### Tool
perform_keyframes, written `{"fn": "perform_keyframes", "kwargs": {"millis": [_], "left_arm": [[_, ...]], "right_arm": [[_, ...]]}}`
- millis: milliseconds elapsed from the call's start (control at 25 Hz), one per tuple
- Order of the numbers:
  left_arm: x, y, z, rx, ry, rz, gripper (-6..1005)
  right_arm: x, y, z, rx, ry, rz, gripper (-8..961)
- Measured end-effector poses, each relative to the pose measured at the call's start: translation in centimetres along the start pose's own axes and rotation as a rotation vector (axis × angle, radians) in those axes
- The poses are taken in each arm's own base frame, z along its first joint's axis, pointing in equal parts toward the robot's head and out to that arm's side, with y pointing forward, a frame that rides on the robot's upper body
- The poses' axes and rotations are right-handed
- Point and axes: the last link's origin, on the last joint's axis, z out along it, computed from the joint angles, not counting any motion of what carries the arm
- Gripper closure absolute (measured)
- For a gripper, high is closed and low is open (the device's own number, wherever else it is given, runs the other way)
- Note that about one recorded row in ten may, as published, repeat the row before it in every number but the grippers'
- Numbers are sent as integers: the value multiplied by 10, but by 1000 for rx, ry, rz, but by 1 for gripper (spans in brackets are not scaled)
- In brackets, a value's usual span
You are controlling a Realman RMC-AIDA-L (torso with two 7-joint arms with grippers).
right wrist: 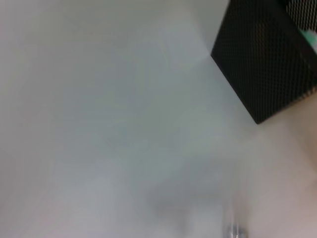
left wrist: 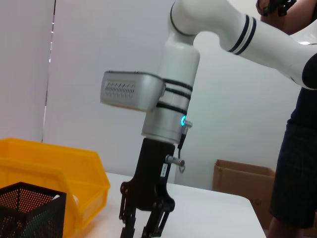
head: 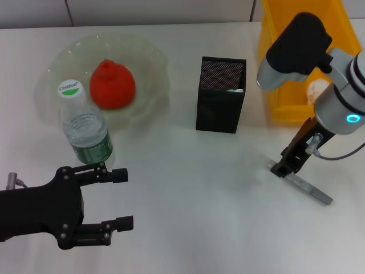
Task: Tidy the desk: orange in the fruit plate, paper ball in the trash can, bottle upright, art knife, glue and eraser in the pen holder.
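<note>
Overhead head view; low wrists sharing pen holder (head: pixel 220 94).

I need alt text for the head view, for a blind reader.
The right gripper is down at the slim grey glue stick on the white desk. The red-orange orange lies in the pale-green glass plate.

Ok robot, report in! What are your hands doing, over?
Right gripper down at the glue on the desk. Left gripper open, idle near the upright bottle. Orange in plate. Path to pen holder clear.
</note>
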Motion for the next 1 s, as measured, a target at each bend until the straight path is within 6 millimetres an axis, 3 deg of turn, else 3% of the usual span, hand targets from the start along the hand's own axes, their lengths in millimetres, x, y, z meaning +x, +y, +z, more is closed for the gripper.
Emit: {"fn": "perform_keyframes", "kwargs": {"millis": [480,640,680,840,880,920,960,1000], "left_arm": [[0,0,1,-1,3,-1,214],[-1,2,1,1,3,-4,214],[-1,2,0,1,3,-5,214],[-2,3,0,1,4,-8,214],[-2,3,0,1,4,-8,214],[-2,4,0,0,6,-9,214],[-2,4,0,0,6,-9,214],[-2,4,-1,-1,7,-9,214]], "right_arm": [[2,2,27,12,20,-25,574],[1,3,27,15,13,-32,745],[1,4,24,16,5,-34,788],[-2,9,2,29,-66,-46,795],[-3,9,-9,36,-102,-42,797],[-4,5,-38,48,-228,-14,799],[-4,5,-38,48,-228,-14,800],[-2,2,-54,36,-316,8,802]]}}
